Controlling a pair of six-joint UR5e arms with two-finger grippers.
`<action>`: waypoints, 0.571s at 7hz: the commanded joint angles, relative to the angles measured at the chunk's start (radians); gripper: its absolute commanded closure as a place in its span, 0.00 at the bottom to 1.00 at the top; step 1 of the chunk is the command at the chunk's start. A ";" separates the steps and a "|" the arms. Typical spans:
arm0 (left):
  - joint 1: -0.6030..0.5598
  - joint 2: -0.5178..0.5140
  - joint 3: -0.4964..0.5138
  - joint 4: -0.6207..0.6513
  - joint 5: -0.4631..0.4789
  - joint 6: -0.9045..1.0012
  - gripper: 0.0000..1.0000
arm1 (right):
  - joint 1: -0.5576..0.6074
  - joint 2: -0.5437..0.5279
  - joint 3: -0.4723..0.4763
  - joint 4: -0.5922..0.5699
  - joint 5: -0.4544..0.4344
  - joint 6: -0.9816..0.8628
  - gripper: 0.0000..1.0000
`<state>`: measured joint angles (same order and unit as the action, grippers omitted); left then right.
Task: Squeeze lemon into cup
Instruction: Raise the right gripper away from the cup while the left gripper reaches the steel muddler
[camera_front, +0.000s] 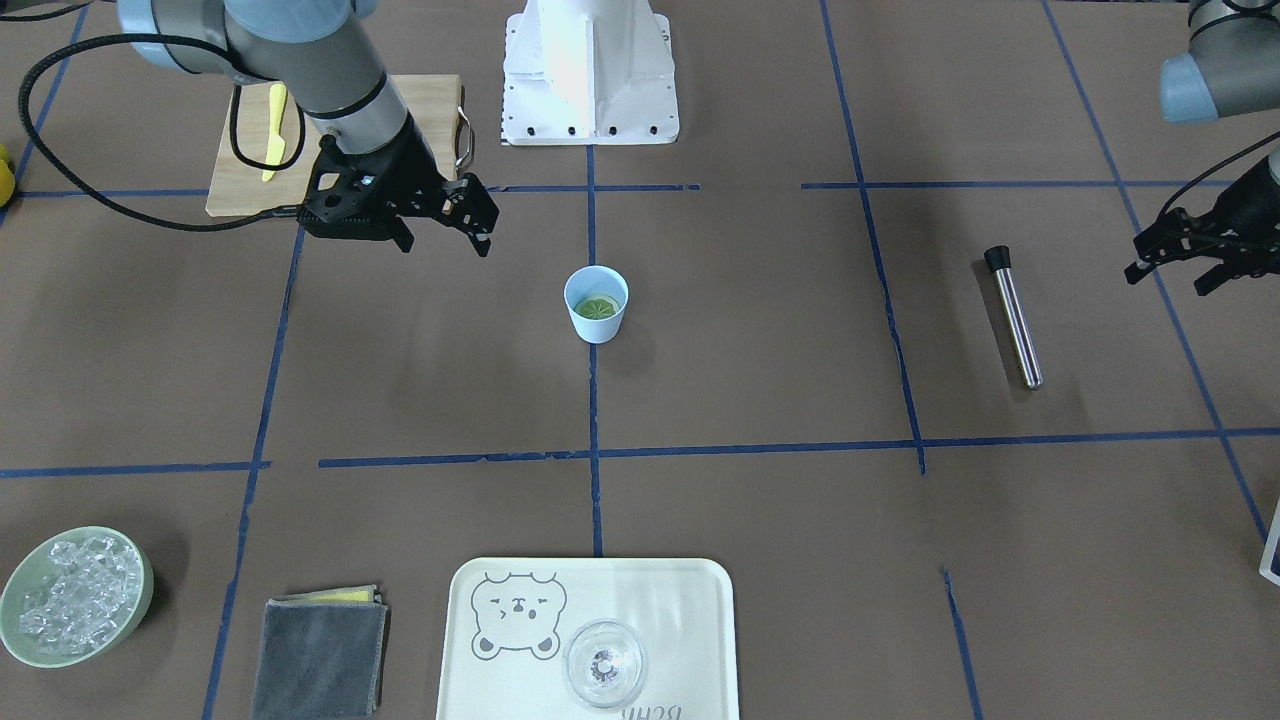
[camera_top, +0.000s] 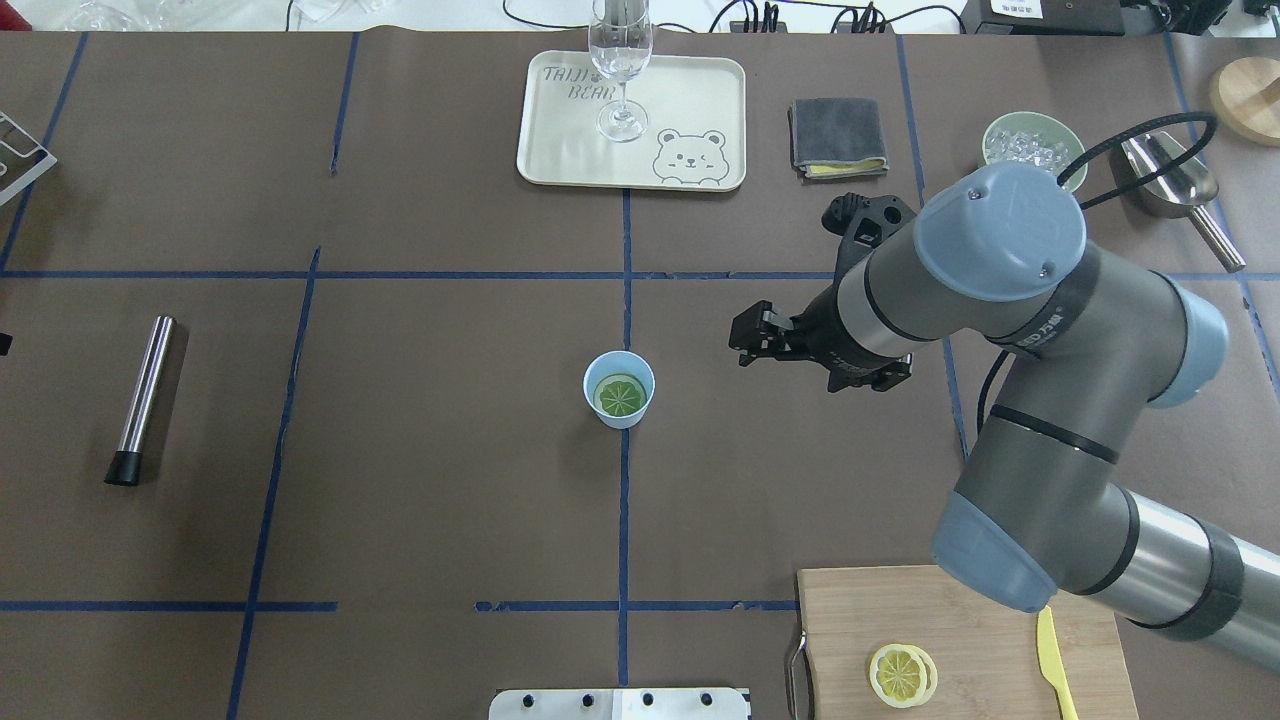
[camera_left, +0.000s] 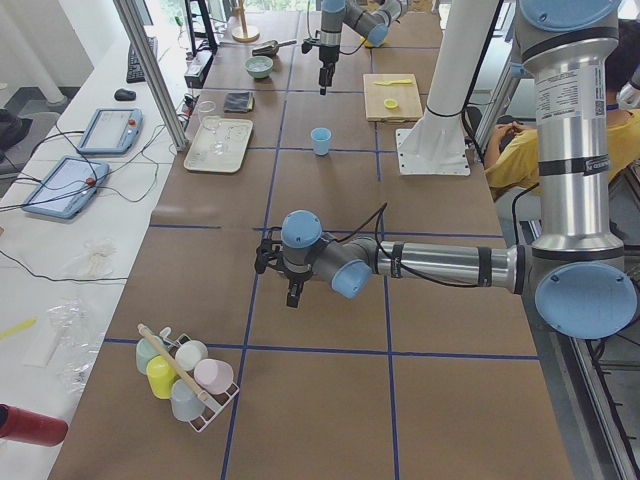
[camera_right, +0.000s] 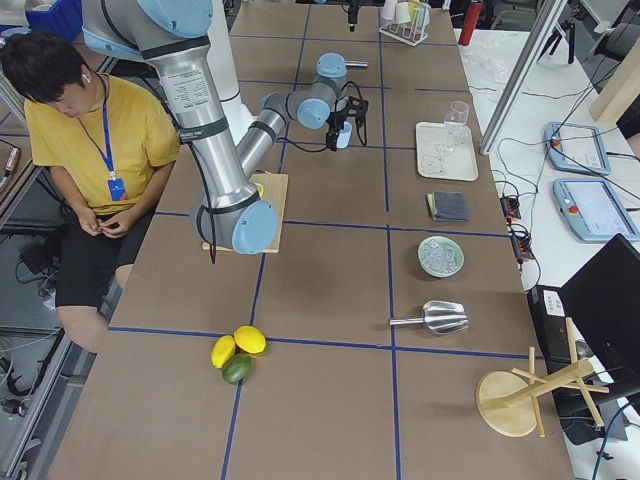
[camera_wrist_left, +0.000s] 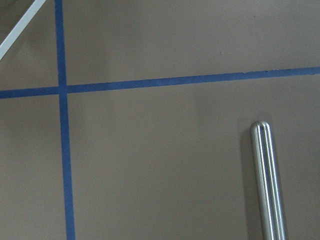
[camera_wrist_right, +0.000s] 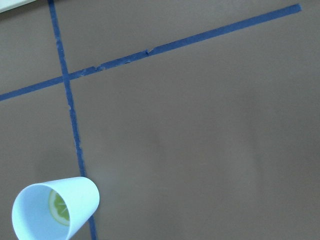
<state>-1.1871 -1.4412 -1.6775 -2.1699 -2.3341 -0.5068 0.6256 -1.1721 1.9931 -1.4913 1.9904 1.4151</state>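
Observation:
The light-blue cup (camera_front: 597, 318) stands upright at the table's middle, on a blue tape line. A lime slice (camera_front: 598, 308) lies flat inside it. The cup (camera_top: 619, 400) and slice (camera_top: 620, 394) also show in the overhead view, and the cup (camera_wrist_right: 75, 205) sits at the lower left of the right wrist view. My right gripper (camera_front: 445, 240) is open and empty, raised beside the cup toward the cutting board. My left gripper (camera_front: 1168, 280) is open and empty, far off by a steel tube. Lemon slices (camera_top: 902, 675) lie on the board.
A wooden cutting board (camera_top: 980, 610) with a yellow knife (camera_top: 1055, 660) is near the robot's base. A steel tube (camera_top: 147, 398) lies on the left side. A tray (camera_top: 560, 130) with a clear glass (camera_top: 620, 70), a grey cloth (camera_top: 838, 130) and an ice bowl (camera_top: 1033, 145) line the far edge.

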 joint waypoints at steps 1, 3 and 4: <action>0.085 -0.057 0.036 -0.045 0.031 -0.147 0.00 | 0.025 -0.072 0.039 0.000 0.008 -0.074 0.00; 0.154 -0.132 0.074 -0.038 0.035 -0.278 0.09 | 0.051 -0.102 0.033 0.017 0.010 -0.159 0.00; 0.191 -0.152 0.102 -0.031 0.076 -0.288 0.09 | 0.051 -0.103 0.032 0.017 0.008 -0.159 0.00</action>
<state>-1.0400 -1.5628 -1.6065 -2.2072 -2.2908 -0.7575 0.6688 -1.2675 2.0258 -1.4770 1.9983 1.2729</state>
